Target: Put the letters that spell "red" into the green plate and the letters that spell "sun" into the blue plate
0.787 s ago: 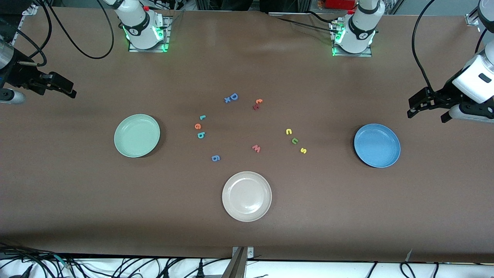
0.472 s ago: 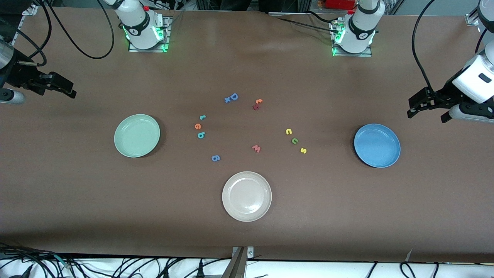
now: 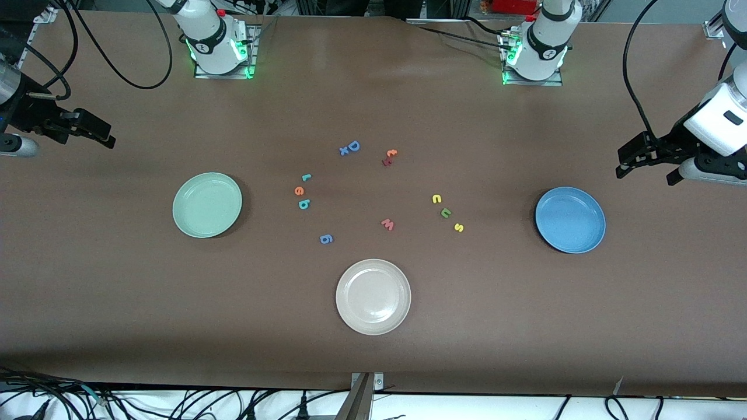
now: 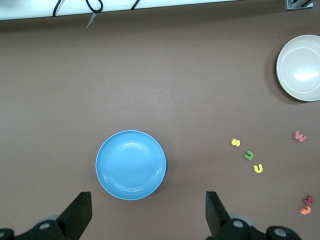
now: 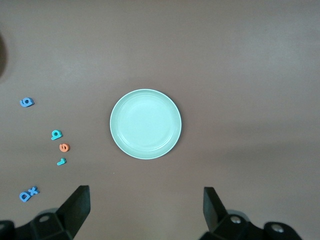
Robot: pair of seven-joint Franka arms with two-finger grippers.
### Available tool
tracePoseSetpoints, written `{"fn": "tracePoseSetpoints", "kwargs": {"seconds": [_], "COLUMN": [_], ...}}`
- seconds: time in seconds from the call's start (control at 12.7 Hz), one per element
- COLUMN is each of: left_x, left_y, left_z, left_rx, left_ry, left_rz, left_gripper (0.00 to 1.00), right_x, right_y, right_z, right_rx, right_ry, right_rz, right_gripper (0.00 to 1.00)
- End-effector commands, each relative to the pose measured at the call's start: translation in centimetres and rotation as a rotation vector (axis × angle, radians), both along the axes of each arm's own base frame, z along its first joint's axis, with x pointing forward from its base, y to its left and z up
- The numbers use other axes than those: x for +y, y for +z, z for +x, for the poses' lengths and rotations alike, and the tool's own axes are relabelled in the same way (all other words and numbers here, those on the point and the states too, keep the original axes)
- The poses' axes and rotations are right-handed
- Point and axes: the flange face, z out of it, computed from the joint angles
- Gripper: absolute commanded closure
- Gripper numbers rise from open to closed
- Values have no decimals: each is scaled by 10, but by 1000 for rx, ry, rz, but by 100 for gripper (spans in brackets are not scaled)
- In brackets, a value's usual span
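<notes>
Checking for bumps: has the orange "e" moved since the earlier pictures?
No. The orange "e" lies where it did, between the teal "r" and teal "d", beside the green plate.

3 plates [image 3: 207, 205], 12 foam letters [image 3: 299, 191], 2 arms w/ 1 pincer [image 3: 636, 156] each.

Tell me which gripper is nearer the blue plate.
Left. The left gripper is up over the table by the blue plate, at the left arm's end; the right gripper is up at the right arm's end.
</notes>
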Motion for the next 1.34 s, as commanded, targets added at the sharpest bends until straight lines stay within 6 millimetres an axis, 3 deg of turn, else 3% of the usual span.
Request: {"fn": "tracePoseSetpoints", "kwargs": {"seconds": [0.0, 0.87, 1.26], "left_x": [3, 2, 0], "left_y": [6, 6, 6], "left_z": [2, 2, 2], "left_rx": [3, 3, 3], "left_ry": [10, 9, 7], "left_rz": [-15, -15, -15], "left_gripper": [0, 0, 0], "right_x": [-2, -2, -3], "right_y": [4, 9, 35], "right_z": [1, 2, -4], "right_rx": [5, -13, 11], "right_ry": [16, 14, 17], "right_rz": [-7, -35, -33], "right_gripper": [0, 0, 0]}}
